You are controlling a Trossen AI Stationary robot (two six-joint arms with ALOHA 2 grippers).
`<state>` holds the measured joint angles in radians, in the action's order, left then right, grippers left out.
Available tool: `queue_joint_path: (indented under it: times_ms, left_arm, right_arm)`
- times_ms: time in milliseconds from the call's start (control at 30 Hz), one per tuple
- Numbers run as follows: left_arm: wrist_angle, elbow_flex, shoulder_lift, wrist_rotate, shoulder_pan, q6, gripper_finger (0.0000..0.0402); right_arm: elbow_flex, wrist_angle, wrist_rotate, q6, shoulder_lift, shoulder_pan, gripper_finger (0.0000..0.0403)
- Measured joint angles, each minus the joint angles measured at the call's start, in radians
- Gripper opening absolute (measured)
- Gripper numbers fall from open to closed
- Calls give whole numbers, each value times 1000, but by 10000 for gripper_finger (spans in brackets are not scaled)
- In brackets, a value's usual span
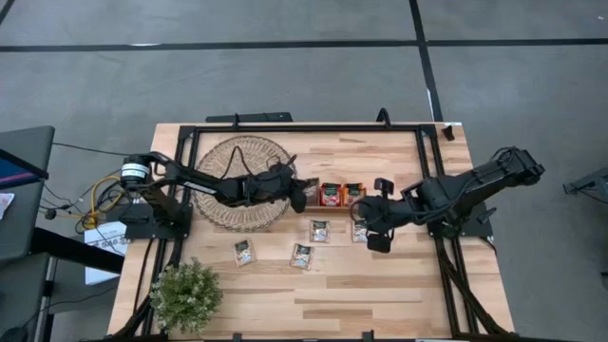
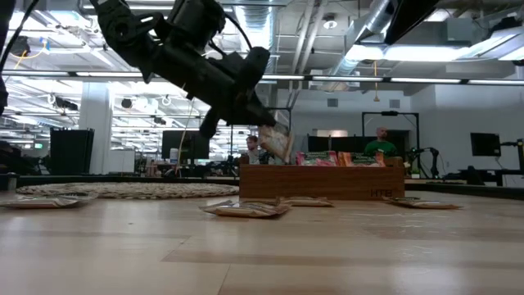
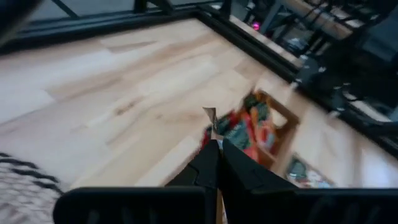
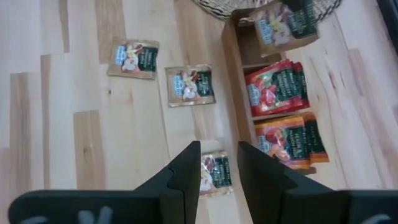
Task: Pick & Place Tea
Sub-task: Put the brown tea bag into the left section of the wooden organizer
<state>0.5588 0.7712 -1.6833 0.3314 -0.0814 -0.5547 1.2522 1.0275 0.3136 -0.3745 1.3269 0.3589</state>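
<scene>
High view: the wooden tray lies near the middle of the worktop, and two of its compartments already hold stacked tea, a red sachet group and an orange sachet group. The left end effector is closed on a pale sachet and holds it over the tray's end compartment nearest the round woven mat; in the low view this sachet hangs tilted just above the tray's end wall, not yet released. Four sachets remain loose on the worktop: one and a second well in front of the tray, a third closer to it, and a fourth directly below the right end effector. The right end effector hangs over that fourth sachet with its jaws parted and nothing between them. Judged from this layout, the task is roughly half complete: one placement is in hand and four sachets are left. A potted plant stands at the worktop's near corner, clear of the work. The two arms work close together at the tray, so crowding there is the main risk; nothing else obstructs the loose sachets.
</scene>
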Motion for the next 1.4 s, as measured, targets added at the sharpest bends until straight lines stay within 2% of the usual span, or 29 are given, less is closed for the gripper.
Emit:
queue_joint_path:
  times_ms: [100,333,567,933,1400]
  left_arm:
    - [-10,0,0,32,-1,23,0]
    - [-12,0,-20,15,-10,18,0]
    - [-7,0,-31,66,-15,20,0]
    - [39,1,-76,67,-24,23,0]
    - [11,1,-79,55,-26,45,0]
  right_arm:
    - [0,0,5,-17,0,15,97]
    - [0,-4,7,-19,0,18,97]
    - [0,-18,7,-19,0,18,97]
    - [0,-24,30,-19,0,17,97]
    - [0,-40,29,-19,0,17,97]
